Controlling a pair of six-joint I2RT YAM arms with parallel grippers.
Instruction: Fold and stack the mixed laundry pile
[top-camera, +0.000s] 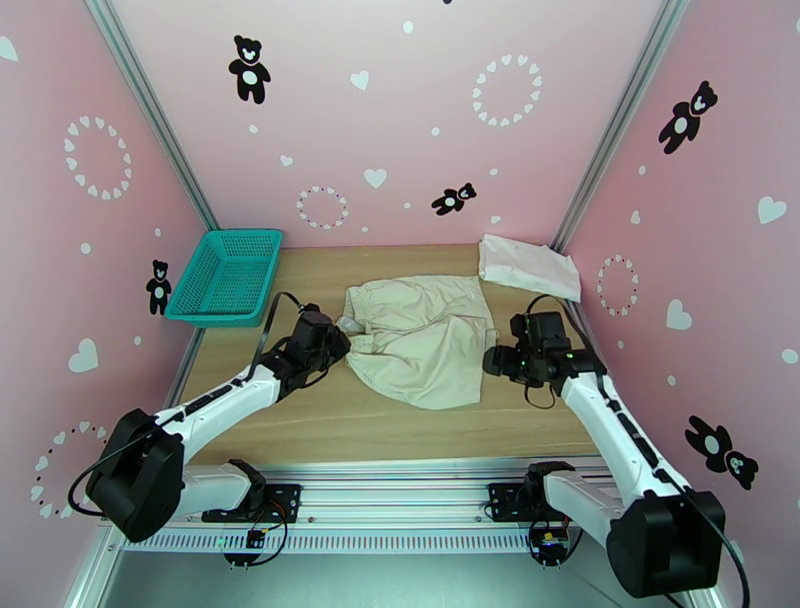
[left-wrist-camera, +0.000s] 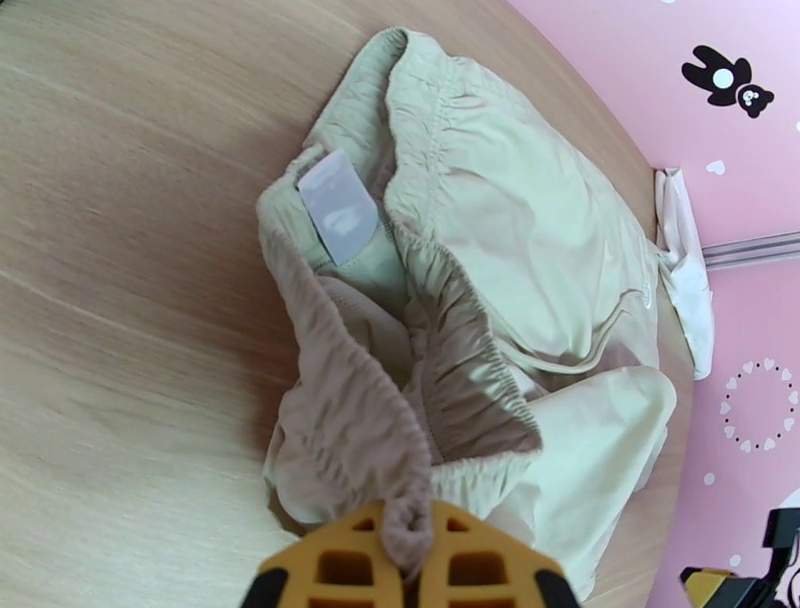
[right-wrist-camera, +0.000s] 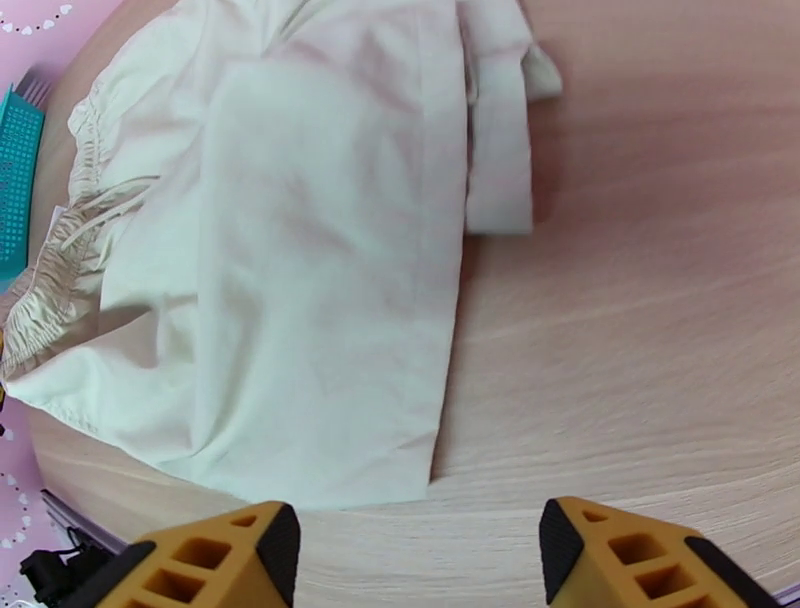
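My left claw (left-wrist-camera: 407, 545) pinches the waistband (left-wrist-camera: 340, 430) of the cream garment (top-camera: 425, 335) mid-tabletop (top-camera: 330, 420), likely anchoring it for folding. My right claw (right-wrist-camera: 420, 550) hangs spread beside its right edge; the white T-shirt (top-camera: 527, 265) sits at the far right corner.

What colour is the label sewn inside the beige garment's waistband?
The label on the cream-beige garment is pale greyish white, clearest in the left wrist view.

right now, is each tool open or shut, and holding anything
Left tool: shut, pinching the gathered waistband of the cream-beige garment.
Right tool: open, holding nothing.
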